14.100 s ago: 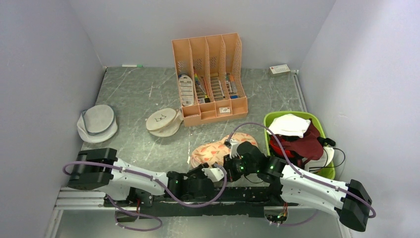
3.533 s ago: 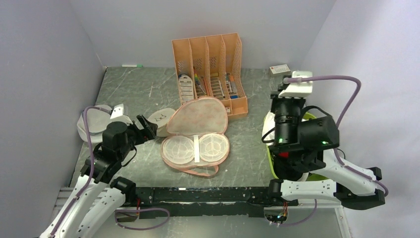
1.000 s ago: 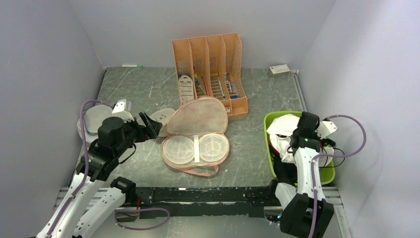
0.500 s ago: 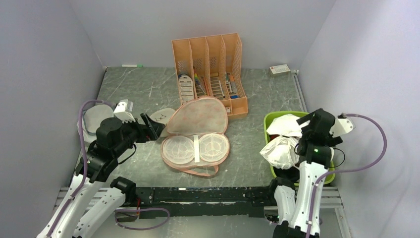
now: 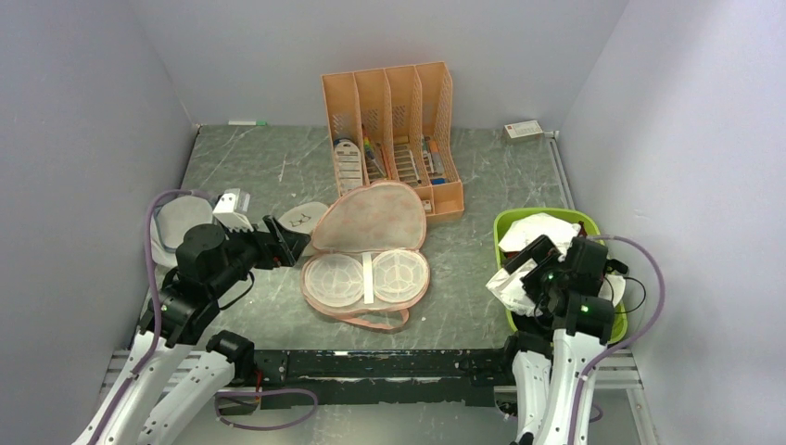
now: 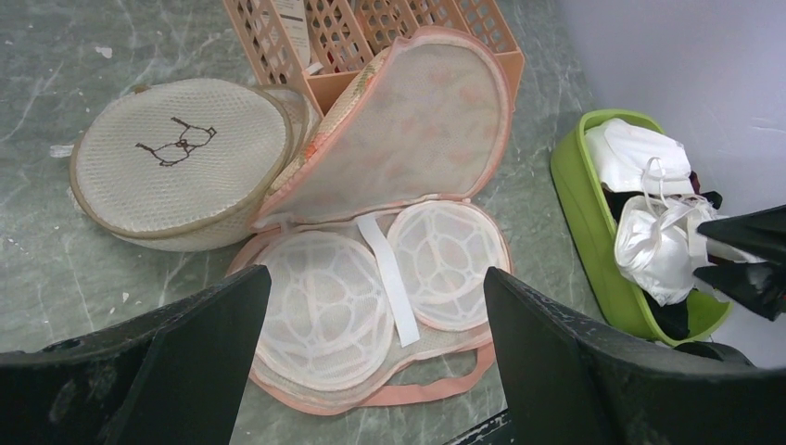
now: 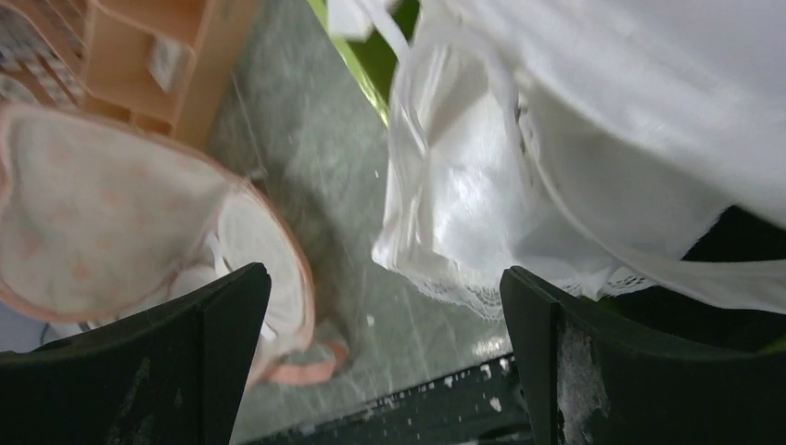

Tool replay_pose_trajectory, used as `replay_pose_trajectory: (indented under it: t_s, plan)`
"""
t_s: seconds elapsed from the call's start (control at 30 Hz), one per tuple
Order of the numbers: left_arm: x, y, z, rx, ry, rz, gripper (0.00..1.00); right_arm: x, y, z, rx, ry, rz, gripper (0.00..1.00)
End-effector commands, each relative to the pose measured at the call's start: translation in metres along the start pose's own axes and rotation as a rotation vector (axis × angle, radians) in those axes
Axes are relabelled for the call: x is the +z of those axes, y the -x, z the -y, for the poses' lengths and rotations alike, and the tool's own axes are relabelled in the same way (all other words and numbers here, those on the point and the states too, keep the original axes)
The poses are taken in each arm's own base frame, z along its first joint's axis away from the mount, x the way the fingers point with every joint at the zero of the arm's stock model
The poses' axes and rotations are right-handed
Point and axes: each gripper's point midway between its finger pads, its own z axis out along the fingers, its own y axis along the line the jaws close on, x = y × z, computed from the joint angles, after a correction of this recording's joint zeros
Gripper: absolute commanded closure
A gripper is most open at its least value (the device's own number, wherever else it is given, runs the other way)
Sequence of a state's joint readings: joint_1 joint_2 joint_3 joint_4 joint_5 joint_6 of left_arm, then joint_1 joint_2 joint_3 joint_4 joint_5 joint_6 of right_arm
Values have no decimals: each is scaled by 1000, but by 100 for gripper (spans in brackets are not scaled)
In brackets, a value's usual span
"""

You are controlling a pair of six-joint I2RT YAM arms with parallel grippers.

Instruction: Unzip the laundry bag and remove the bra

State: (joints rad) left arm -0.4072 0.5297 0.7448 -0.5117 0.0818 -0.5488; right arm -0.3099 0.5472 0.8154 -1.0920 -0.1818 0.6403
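Peach-pink laundry bag (image 5: 369,243): centre of grey marbled table (image 5: 250,167), unzipped, lid raised and leaning back at the orange file rack (image 5: 389,93); two pale mesh cups exposed, white band between them.
Bra (image 5: 512,281): white, outside the bag, draped over near-left rim of green basket (image 5: 576,216), hanging toward the table.
Right gripper (image 7: 385,371): over the bra, fingers spread wide, gripping nothing.
Left gripper (image 6: 375,371): fingers wide apart, hovering left of bag, near round beige pouch (image 5: 301,220).
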Motion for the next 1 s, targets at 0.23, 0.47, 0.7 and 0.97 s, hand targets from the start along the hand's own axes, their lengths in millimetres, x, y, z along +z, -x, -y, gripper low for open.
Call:
replay_pose_trajectory:
  t_s: [0.23, 0.47, 0.7, 0.97]
  plan:
    - [-2, 2, 5, 27, -35, 8, 3, 53, -8, 10, 25, 13, -17, 3]
    - [-5, 4, 6, 22, -29, 5, 3, 85, 30, 44, 185, -175, 194, 4]
    - [-6, 1, 6, 8, -31, -1, 3, 108, 30, 65, 248, -288, 189, 0]
    - [-2, 2, 4, 13, -21, -8, 3, 44, 48, 43, 192, -249, 249, 0]
